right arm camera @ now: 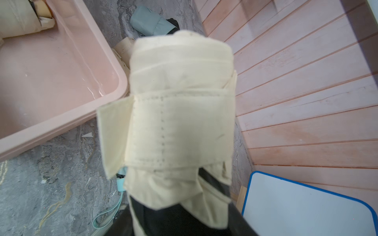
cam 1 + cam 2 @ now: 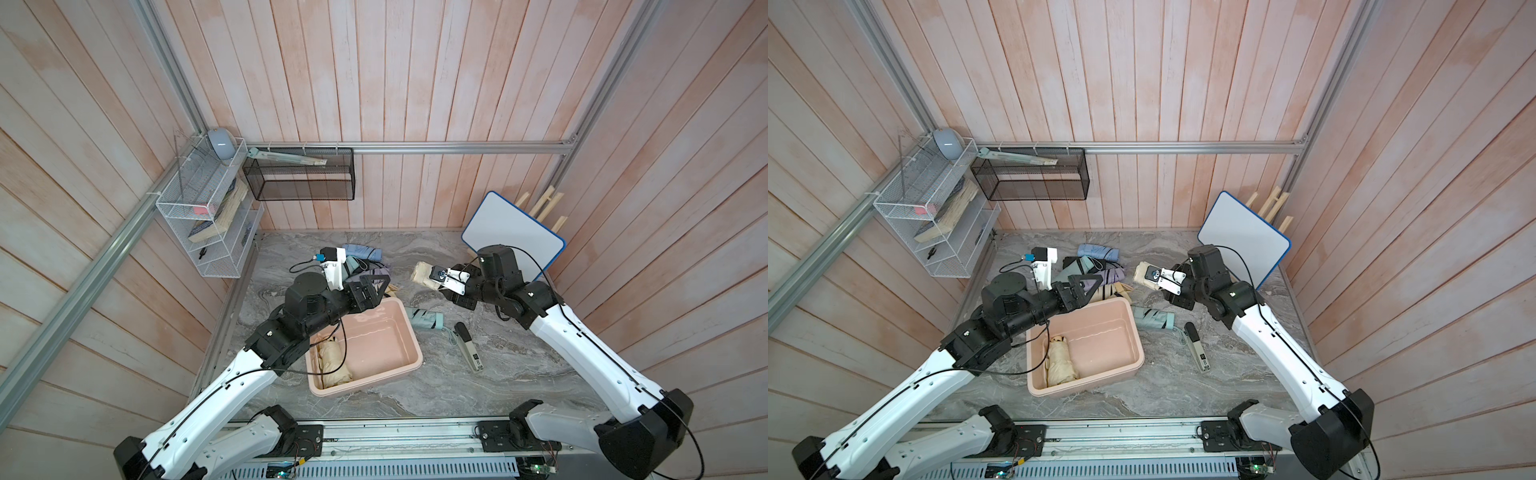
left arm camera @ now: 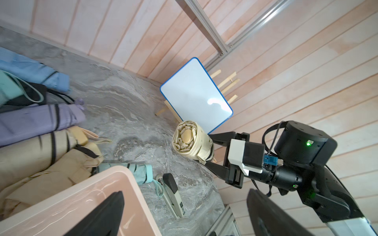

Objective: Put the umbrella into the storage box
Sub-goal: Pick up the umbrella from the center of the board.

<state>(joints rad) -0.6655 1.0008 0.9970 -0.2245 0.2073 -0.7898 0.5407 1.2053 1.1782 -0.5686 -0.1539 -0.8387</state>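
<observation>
The cream umbrella (image 3: 188, 139) is folded into a short, fat roll, its fabric pleated in soft folds round a smooth tan cap at the end. A stitched strap wraps its middle, with the loose tab sticking out to one side in the right wrist view (image 1: 180, 114). It hangs in the air above the grey marbled worktop (image 2: 478, 386), just past the far right corner of the storage box (image 2: 374, 345), not in it.

The right tool (image 2: 428, 276) is clamped on it near the handle end, one black finger on each side. The right arm reaches in low from the right edge, its wrist turned towards the middle, so the roll lies roughly level.

The left arm stretches over the box's left side. The left tool (image 2: 380, 289) hovers at the far edge with its jaws wide apart and nothing between them.

The box is glossy pale pink plastic with rounded corners. A second cream umbrella (image 2: 1061, 361) lies along its left wall. A green umbrella (image 2: 426, 318) lies just beside its right wall, and a stapler (image 2: 467, 347) lies near that.
</observation>
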